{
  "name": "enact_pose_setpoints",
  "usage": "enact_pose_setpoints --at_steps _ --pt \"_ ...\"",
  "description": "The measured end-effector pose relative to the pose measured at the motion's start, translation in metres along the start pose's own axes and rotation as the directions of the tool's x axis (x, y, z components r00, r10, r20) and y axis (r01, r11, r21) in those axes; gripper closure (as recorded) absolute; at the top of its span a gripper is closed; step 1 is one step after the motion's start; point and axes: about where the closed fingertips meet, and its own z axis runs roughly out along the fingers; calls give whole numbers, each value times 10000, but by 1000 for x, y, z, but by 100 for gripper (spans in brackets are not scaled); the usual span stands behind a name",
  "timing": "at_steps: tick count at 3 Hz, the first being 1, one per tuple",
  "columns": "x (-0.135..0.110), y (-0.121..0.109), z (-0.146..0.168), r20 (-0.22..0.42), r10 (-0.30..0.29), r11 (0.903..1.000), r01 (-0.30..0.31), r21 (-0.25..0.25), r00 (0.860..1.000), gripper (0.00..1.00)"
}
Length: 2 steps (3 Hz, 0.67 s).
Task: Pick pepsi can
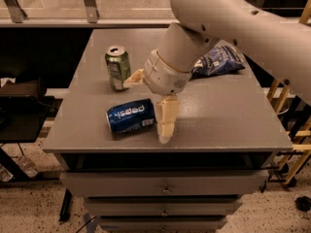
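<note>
The blue metal pepsi can point(131, 116) lies on its side near the grey table's point(218, 115) front edge, long axis crosswise, one end just beside the beige end effector point(146, 111) (spread wide, holding nothing).

The arm point(243, 23) is a thick, smooth, off-white tube with a few small dark screw holes along its top. A ribbed pale collar rings the rounded wrist point(167, 74). The jaws, two blunt tan fingers point(166, 118), stand spread wide above the front of the bench point(218, 125).
</note>
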Motion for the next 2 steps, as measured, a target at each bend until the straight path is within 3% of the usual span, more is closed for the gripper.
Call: enact_pose_setpoints --at_steps 1,2 --pt "-6 5 12 -150 -165 9996 162 -222 9998 0" --pt "-10 8 21 -124 -269 9987 263 -431 9996 16"
